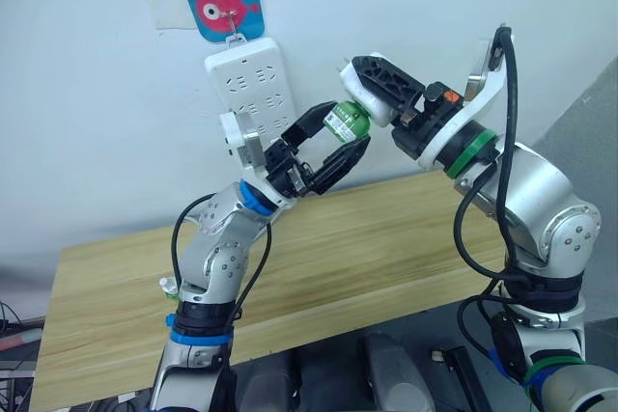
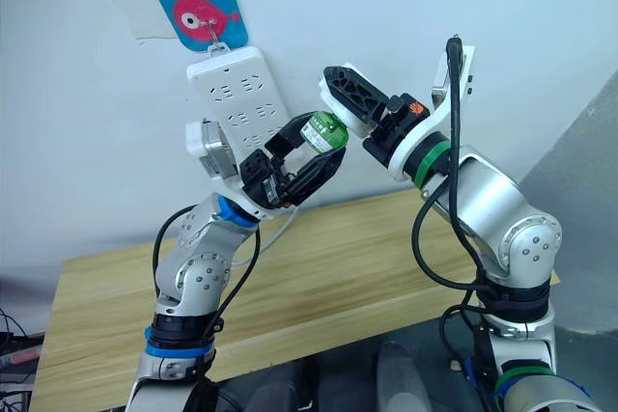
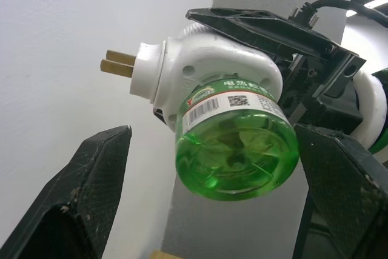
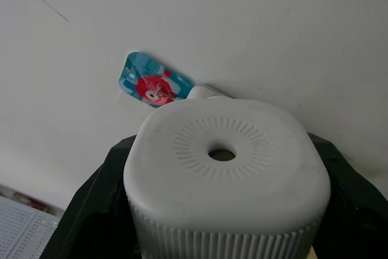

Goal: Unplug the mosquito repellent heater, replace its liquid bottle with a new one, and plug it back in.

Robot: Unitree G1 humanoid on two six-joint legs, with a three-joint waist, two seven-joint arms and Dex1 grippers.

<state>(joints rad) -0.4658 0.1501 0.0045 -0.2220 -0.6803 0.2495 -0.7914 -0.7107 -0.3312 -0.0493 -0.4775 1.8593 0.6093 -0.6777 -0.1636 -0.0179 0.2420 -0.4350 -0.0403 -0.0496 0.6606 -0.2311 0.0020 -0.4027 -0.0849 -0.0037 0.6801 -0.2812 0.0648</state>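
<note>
While the right gripper (image 1: pixel 372 84) pinches the light, rigid mosquito repellent heater (image 3: pixel 206 71), the spread left gripper (image 1: pixel 333 147) should probably grasp the smooth, likely slippery green bottle (image 3: pixel 236 150) around its sides.

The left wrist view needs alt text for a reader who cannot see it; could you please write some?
A white mosquito repellent heater with a green liquid bottle attached is clamped by the right gripper, prongs free, between the open left gripper's fingers.
</note>
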